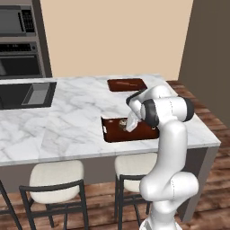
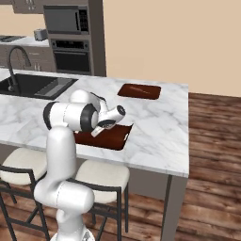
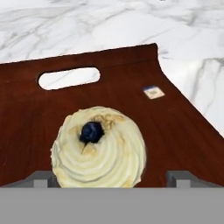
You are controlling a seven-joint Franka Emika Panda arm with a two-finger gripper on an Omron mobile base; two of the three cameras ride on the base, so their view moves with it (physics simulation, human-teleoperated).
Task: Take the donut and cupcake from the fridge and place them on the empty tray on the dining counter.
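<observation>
The cupcake (image 3: 98, 146), with a cream swirl and a dark berry on top, stands upright on the dark brown tray (image 3: 175, 127) near its pale handle slot. My gripper (image 3: 109, 179) is open just above it, one fingertip on either side of the cupcake and neither pressing on it. From the base cameras, the gripper (image 1: 130, 125) (image 2: 97, 132) points down over the tray (image 1: 112, 135) (image 2: 116, 137) on the white marble dining counter (image 1: 67, 121), and the cupcake (image 1: 122, 123) shows as a small dark shape beside it. The donut and the fridge are out of view.
A smaller flat brown board (image 1: 127, 84) (image 2: 139, 90) lies farther back on the counter. The dark sink (image 1: 27, 94) (image 2: 37, 85) with its faucet (image 2: 16, 59) is at the left. Stools (image 1: 56, 177) stand under the near edge. The counter ends just right of the tray.
</observation>
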